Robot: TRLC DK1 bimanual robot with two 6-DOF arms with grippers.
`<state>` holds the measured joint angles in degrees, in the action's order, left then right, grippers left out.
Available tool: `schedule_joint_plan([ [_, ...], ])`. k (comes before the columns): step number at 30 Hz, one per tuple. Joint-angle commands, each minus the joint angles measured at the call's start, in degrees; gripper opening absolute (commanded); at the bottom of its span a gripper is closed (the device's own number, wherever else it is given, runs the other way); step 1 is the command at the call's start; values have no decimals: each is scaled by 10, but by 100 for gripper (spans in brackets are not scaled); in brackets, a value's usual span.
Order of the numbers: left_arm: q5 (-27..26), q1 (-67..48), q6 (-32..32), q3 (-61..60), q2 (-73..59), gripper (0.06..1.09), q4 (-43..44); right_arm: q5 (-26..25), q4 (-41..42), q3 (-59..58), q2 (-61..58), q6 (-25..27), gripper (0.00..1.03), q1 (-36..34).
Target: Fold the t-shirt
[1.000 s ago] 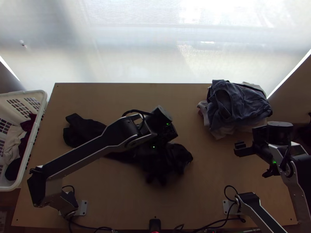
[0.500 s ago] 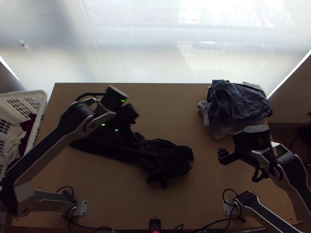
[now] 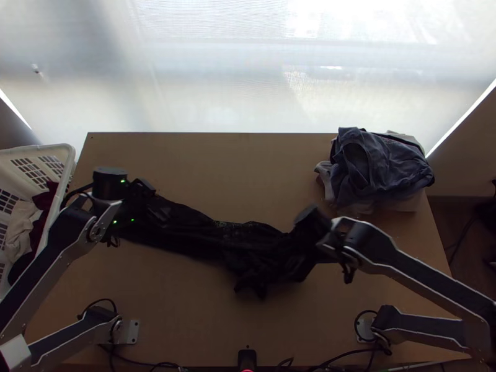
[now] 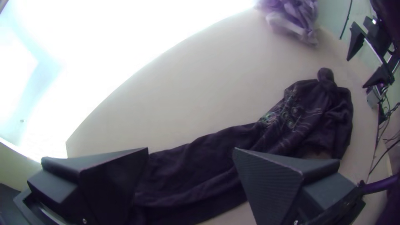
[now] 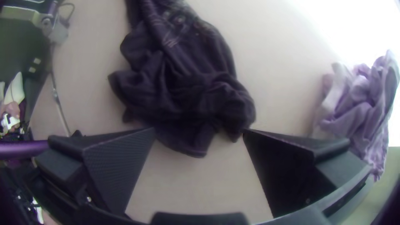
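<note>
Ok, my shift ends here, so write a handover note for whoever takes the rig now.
Left hand: open, at the black shirt's left end.
Right hand: open, at its bunched right end. Contact with the cloth is unclear for both.
Black shirt: lies long and rumpled across the table, printed part showing. Other clothes are heaped at the far right.
Done: no neat fold visible.
Left: probably grip both ends, spread it flat, then fold.

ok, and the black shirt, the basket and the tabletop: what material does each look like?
Black shirt: soft matte fabric, probably cotton knit, from its loose folds. Basket: likely white moulded plastic, given the slotted wall. Tabletop: smooth light wood or wood-look board; can't tell solid from veneer.
</note>
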<state>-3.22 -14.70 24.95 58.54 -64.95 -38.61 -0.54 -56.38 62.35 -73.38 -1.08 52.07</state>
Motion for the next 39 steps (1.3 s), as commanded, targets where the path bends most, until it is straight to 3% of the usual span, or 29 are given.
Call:
schedule_joint_plan([
  [1, 5, 119, 98, -72, 44, 104, 34, 20, 22, 48, -129, -8, 98, 69],
  [10, -47, 254, 399, -134, 42, 104, 40, 48, 30, 63, -166, -26, 98, 83],
  [14, -65, 292, 548, -191, 39, 104, 100, 49, 35, 73, -172, -34, 98, 83],
  [19, -150, 352, 732, -231, 24, 104, 148, 54, 35, 78, -168, -42, 98, 82],
  [25, -187, 354, 790, -186, -60, 104, 173, 64, 34, 74, -164, -45, 98, 81],
  [39, -198, 342, 779, -66, -175, 104, 190, 73, 34, 19, -147, -45, 96, 73],
])
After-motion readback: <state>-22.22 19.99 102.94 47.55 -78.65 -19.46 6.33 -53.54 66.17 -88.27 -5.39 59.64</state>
